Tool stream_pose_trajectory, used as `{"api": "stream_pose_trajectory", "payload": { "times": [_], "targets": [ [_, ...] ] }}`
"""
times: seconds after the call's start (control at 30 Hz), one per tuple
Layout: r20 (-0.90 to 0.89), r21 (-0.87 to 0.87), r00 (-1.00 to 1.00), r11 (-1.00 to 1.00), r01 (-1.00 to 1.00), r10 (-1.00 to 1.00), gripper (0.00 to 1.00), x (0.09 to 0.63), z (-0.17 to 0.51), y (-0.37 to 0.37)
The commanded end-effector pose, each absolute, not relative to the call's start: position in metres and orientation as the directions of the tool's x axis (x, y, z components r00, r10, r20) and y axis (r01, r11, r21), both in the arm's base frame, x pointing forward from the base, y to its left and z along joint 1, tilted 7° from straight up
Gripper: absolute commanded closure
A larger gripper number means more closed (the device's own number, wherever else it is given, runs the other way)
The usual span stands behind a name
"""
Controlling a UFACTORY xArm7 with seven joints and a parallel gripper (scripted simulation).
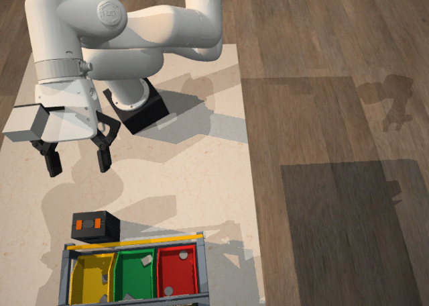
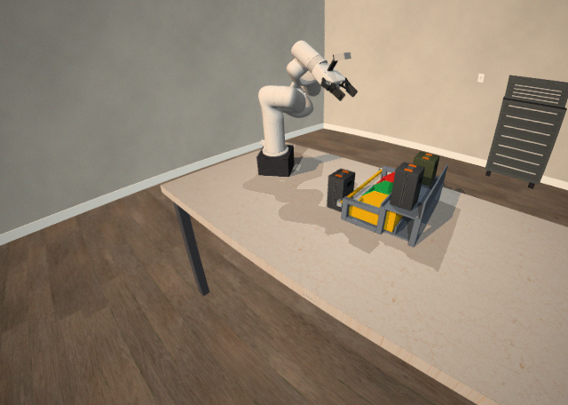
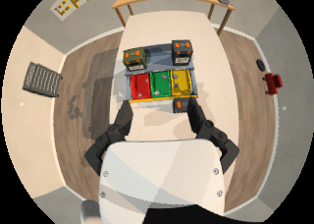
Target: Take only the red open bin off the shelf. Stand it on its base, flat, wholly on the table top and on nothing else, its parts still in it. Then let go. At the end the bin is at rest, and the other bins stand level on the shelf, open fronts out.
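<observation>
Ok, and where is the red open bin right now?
In the wrist view, the red open bin sits at the left end of the grey shelf frame's row, directly beside the green open bin.

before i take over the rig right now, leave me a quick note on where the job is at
Gripper: open, nothing between the fingers, up off the table and short of the shelf.
Red bin: on the shelf, at one end of the row, with round grey parts in it.
Green bin is next to it, yellow bin at the far end.
Done: nothing of the move.
Left: grasp red, lift it out, stand it flat on the table, parts inside, let go, other bins undisturbed.
</observation>
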State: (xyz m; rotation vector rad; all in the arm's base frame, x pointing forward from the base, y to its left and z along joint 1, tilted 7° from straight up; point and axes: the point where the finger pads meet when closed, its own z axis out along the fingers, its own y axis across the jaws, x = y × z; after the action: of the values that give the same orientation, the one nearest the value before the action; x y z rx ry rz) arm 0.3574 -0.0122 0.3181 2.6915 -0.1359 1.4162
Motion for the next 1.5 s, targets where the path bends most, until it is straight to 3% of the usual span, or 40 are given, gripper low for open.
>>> {"api": "stream_pose_trajectory", "payload": {
  "times": [0.0, 0.2, 0.23, 0.37, 0.77, 0.8, 0.93, 1.33, 1.37, 1.47],
  "targets": [
    [0.895, 0.059, 0.447, -0.99, -0.13, -0.006, 0.0, 0.342, 0.316, 0.008],
    [0.895, 0.059, 0.447, -0.99, -0.13, -0.006, 0.0, 0.342, 0.316, 0.008],
    [0.841, 0.047, 0.54, -0.991, -0.124, -0.028, 0.0, 0.354, 0.318, -0.008],
    [0.895, 0.059, 0.447, -0.99, -0.13, -0.006, 0.0, 0.342, 0.316, 0.008],
    [0.895, 0.059, 0.447, -0.99, -0.13, -0.006, 0.0, 0.342, 0.316, 0.008],
    [0.841, 0.047, 0.54, -0.991, -0.124, -0.028, 0.0, 0.354, 0.318, -0.008],
    [0.895, 0.059, 0.447, -0.99, -0.13, -0.006, 0.0, 0.342, 0.316, 0.008],
    [0.895, 0.059, 0.447, -0.99, -0.13, -0.006, 0.0, 0.342, 0.316, 0.008],
    [0.841, 0.047, 0.54, -0.991, -0.124, -0.028, 0.0, 0.354, 0.318, -0.008],
    [0.882, 0.056, 0.47, -0.99, -0.128, -0.011, 0.0, 0.345, 0.316, 0.004]
  ]
}}
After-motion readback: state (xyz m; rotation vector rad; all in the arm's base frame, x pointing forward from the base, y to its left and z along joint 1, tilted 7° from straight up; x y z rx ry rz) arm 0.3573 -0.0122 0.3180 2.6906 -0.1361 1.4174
